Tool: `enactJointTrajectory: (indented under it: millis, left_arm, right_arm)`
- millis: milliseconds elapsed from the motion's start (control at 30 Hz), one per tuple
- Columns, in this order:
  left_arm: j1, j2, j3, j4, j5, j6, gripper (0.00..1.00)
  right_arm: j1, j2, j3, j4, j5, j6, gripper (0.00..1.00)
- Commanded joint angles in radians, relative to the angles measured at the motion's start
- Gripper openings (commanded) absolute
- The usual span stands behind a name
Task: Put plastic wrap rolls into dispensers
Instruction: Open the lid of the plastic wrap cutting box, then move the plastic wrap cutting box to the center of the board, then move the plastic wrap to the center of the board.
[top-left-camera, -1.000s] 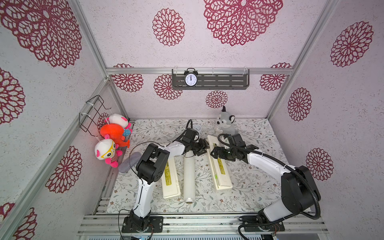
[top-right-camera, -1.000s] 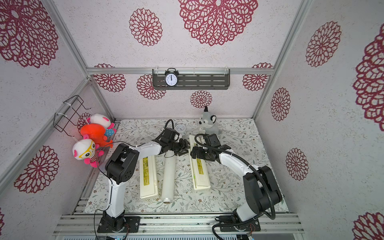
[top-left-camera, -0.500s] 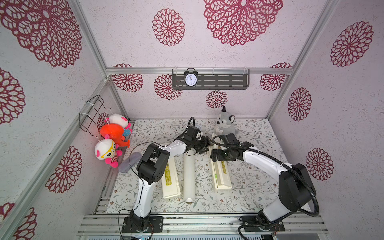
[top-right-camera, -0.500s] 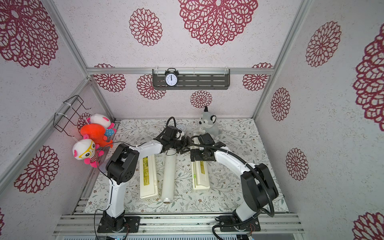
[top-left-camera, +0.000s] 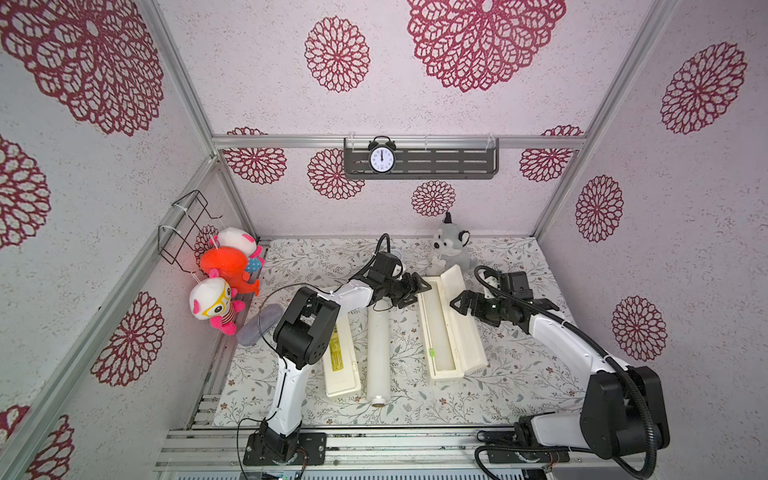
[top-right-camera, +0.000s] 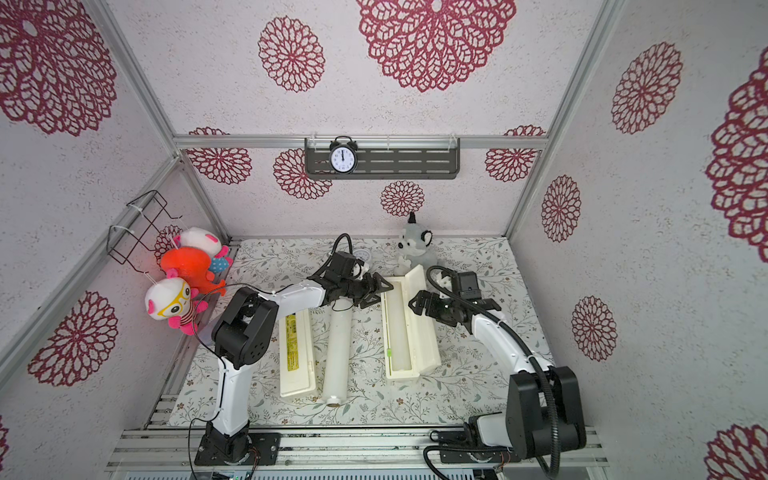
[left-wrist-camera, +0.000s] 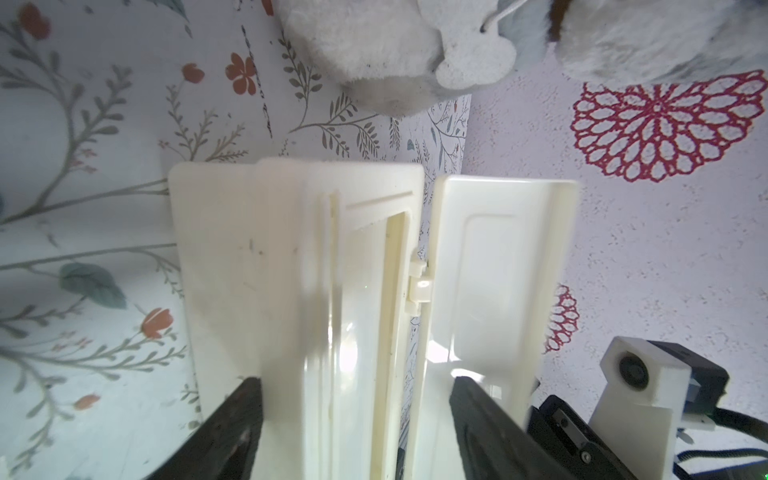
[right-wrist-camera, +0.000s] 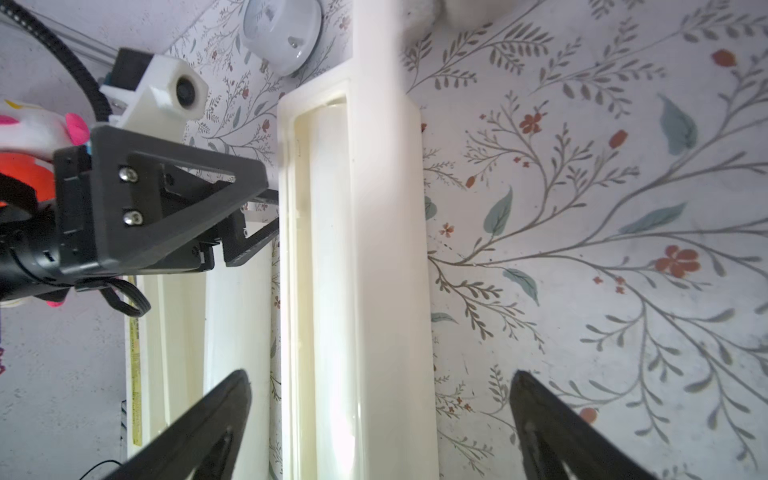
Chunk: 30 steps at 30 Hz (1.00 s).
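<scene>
Dispensers number two, both long, narrow, cream-white boxes lying lengthwise on the floral-covered bench. One open dispenser sits on the right-hand side of the bench with its lid swung up and a white roll lying in its trough; a small green slider shows on its front rail. One closed dispenser lies to the left, partly under the left arm, with a yellow-green label strip on its lid. Plastic wrap rolls also number two: the one in the open box, and a loose roll, a plain white cylinder with a hollow core showing at its near end, lying between the two boxes. Left end effector hovers at the far end of the open dispenser with its jaws spread, gripping nothing. Right end effector stands just beside the raised lid, jaws wide and empty.
</scene>
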Motion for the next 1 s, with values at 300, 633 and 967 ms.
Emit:
enactJointTrajectory:
  millis: [300,633,967]
  left_arm:
    - [0.027,-0.168,0.033,-0.278,-0.141,0.206,0.76]
    - [0.119,-0.482,-0.112,-0.544,-0.383,0.346,0.78]
    - [0.315,-0.771,-0.384,-0.627,-0.493,0.415,0.87]
  right_arm:
    - [0.05,-0.122,0.102,-0.18,0.294,-0.047,0.98]
    - [0.329,0.007,0.193,-0.133,0.429,0.007,0.98]
    - [0.541,0.254,0.308,-0.013,0.463,0.082,0.98]
